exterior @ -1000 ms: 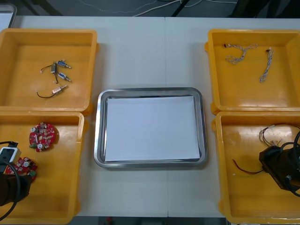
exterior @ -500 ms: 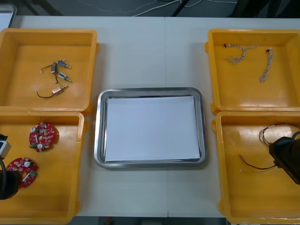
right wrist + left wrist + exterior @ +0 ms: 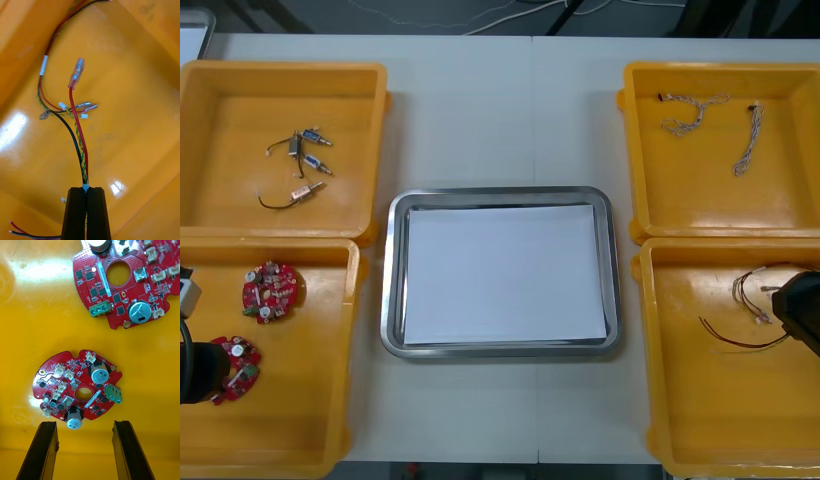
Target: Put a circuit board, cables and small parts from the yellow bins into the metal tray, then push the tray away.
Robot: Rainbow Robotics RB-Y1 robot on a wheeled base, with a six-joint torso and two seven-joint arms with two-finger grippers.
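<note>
1. The yellow bins (image 3: pixel 280 68) look like smooth plastic, glossy enough to throw bright glints.
2. The metal tray (image 3: pixel 393 300) has a shiny, mirror-like rim; its white inside looks matt, like paper.
3. The table (image 3: pixel 500 110) is smooth and matt.
4. The circuit boards (image 3: pixel 75 371) have a satiny red face with shiny metal-topped parts.
5. The red and yellow cable (image 3: pixel 77 123) has smooth plastic sheathing and a clear glossy end sleeve.

- 4 bins (image 3: pixel 280 68) (image 3: pixel 300 420) (image 3: pixel 700 210) (image 3: pixel 700 420)
- 1 tray (image 3: pixel 500 192)
- 2 boards (image 3: pixel 270 291) (image 3: pixel 237 362)
- 2 blue/wht cables (image 3: pixel 692 115) (image 3: pixel 750 140)
- red/yel cables (image 3: pixel 755 290): tangled, no. unclear
- small parts (image 3: pixel 305 190): approx 4, tiny, not sure
</note>
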